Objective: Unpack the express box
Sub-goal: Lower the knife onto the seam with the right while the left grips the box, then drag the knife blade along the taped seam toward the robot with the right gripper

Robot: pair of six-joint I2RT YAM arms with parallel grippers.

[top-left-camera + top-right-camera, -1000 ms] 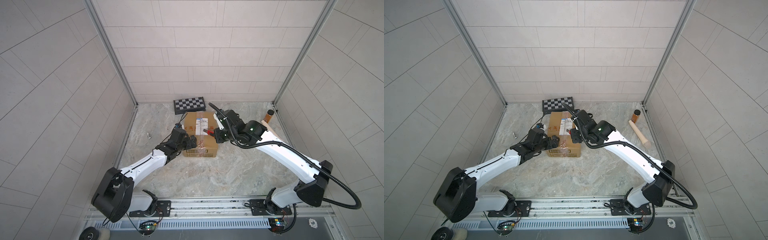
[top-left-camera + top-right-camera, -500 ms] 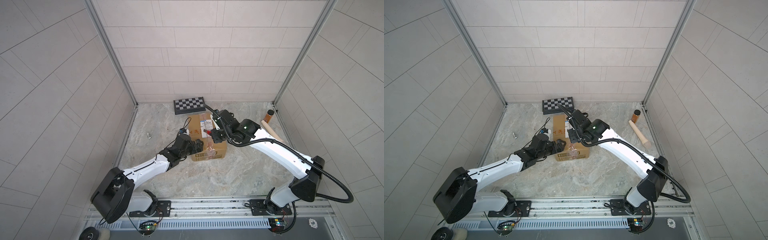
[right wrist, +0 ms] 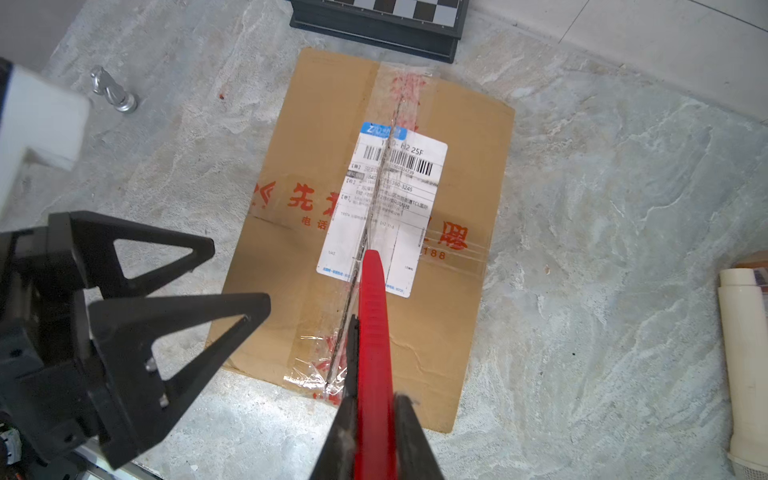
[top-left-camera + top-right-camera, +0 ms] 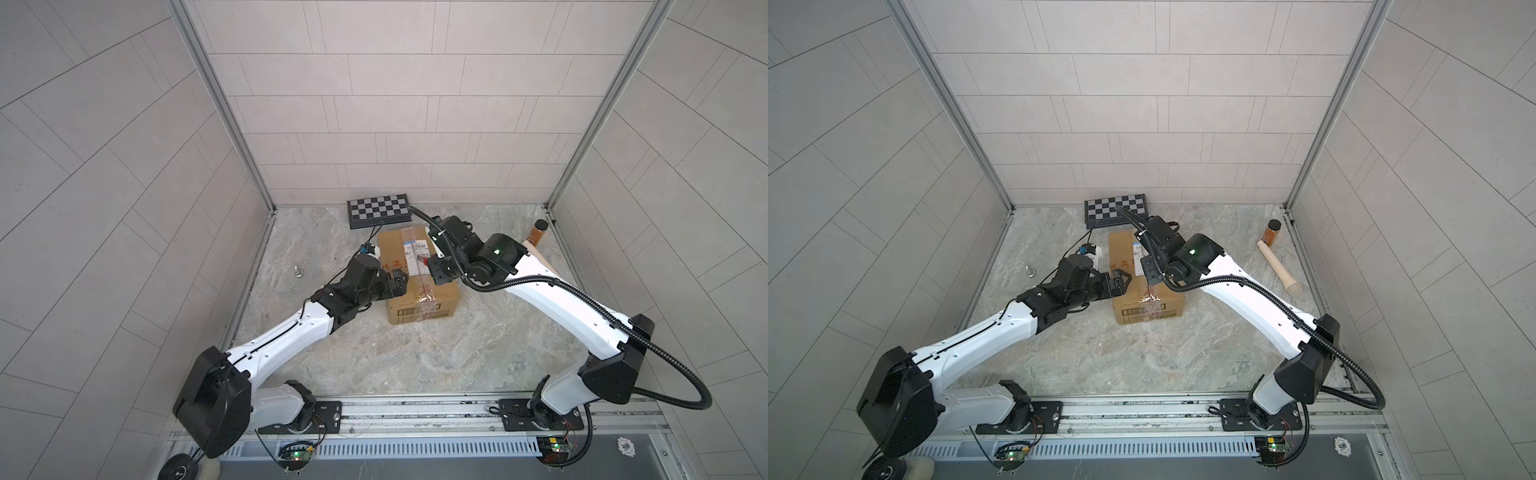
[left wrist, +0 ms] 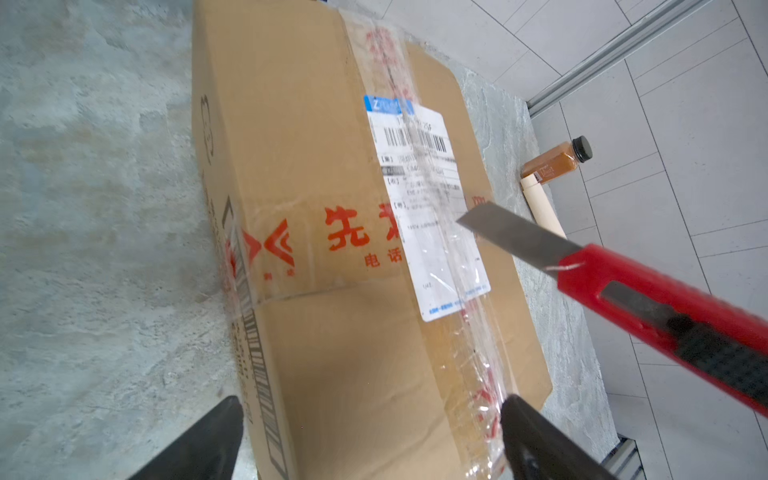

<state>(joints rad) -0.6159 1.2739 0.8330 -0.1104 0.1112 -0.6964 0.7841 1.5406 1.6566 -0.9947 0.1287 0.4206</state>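
Grey-tiled walls enclose a marble-patterned worktop (image 4: 415, 365). At centre frame in both top views, just below the checkered board case (image 4: 379, 210), sits the express box (image 4: 392, 249). Its flaps are shut, and clear tape runs along the top seam and over the white shipping label (image 3: 386, 208). The left jaws stand spread wide at the box's left edge, grasping nothing. The right jaws, reaching over the box from the right, are clenched on a red utility knife (image 5: 665, 307). Its bare blade (image 5: 511, 235) points at the label; whether the tip touches I cannot tell. At far right an amber bottle (image 4: 1271, 235) and a cream cylinder (image 4: 1277, 268) rest near the wall. A small metal piece (image 4: 297, 271) stands left of the box.
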